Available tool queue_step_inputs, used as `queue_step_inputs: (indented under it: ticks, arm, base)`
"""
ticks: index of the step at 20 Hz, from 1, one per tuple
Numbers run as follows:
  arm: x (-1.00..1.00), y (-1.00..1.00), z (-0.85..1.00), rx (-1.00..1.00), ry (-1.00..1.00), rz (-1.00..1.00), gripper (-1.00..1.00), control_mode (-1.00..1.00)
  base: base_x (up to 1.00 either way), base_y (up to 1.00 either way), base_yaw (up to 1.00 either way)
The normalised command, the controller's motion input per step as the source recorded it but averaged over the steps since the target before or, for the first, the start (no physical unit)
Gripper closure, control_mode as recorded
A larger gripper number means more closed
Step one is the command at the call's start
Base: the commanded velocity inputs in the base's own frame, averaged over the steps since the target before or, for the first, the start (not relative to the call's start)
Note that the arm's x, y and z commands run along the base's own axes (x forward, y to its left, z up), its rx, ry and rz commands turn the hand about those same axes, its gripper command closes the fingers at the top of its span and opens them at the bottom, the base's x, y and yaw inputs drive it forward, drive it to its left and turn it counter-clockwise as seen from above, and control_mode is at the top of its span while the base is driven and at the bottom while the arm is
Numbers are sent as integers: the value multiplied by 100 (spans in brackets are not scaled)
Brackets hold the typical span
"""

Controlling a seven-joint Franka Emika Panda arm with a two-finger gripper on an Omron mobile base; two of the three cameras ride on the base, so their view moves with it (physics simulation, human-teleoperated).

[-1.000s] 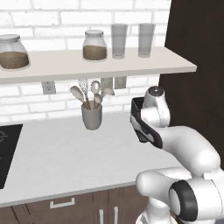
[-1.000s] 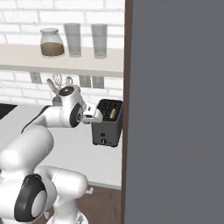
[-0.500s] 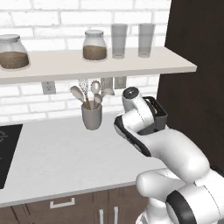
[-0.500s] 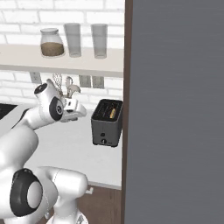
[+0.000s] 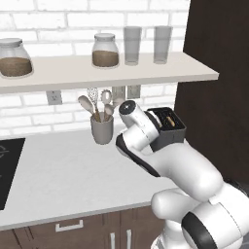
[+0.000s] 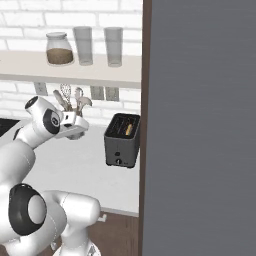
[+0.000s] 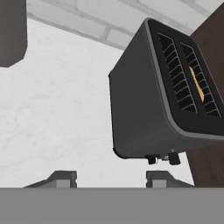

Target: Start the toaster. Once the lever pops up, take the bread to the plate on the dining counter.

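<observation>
Jaws apart, short of toaster [image 7: 162, 96].

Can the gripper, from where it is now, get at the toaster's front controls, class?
Probably yes. The gripper stands open a little way off from the toaster, facing it, and only bare white counter lies between. The utensil holder stands off to one side, out of the way.

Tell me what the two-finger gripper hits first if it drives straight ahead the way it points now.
Probably the small boxy dark grey toaster: the open gripper looks along its fingers at the toaster's near side wall, with bare white worktop between. Depth is unclear.
</observation>
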Motion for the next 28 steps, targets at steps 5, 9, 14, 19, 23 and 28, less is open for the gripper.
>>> queue_step_inputs:
  ticks: [5, 9, 14, 19, 23, 28]
  arm:
    - [0, 0, 0, 0, 0, 0, -100, -100]
    - [0, 0, 0, 0, 0, 0, -100, -100]
    - [0, 0, 0, 0, 0, 0, -100, -100]
    - [0, 0, 0, 0, 0, 0, -100, -100]
    - [0, 0, 0, 0, 0, 0, -100, -100]
    - [0, 0, 0, 0, 0, 0, -100, -100]
  base:
    - [0, 0, 0]
    - [0, 0, 0]
    - [0, 0, 0]
    - [0, 0, 0]
    - [0, 0, 0]
    - [0, 0, 0]
